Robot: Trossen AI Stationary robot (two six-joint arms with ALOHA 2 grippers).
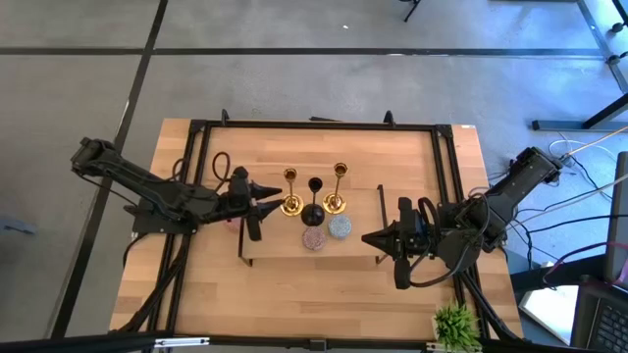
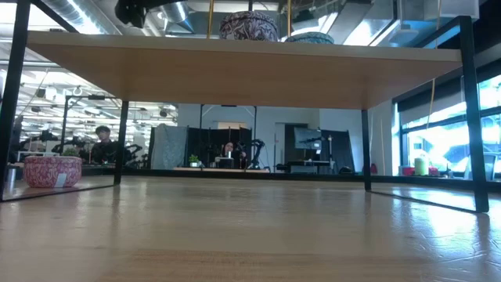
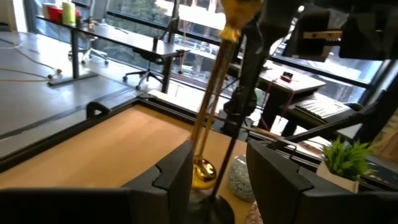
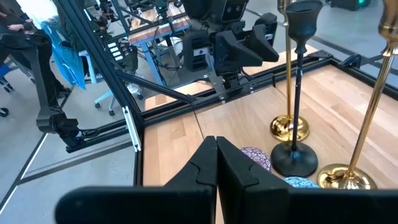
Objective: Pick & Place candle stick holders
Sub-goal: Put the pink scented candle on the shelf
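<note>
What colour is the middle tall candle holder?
Black; the black candle holder shows best in the right wrist view.

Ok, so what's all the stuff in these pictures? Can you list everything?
slim shiny gold candle stick holders: two, gold, upright on the raised board
slim black candle stick holder: one, black, between the gold ones
glittery round holders: mauve and pale blue on the board; pink on the table below
raised wooden board: one, black end rails
small plant: one, green, table corner
people: at least two, in the background
left gripper: open, just short of a gold stem
right gripper: shut, beside the board
</note>
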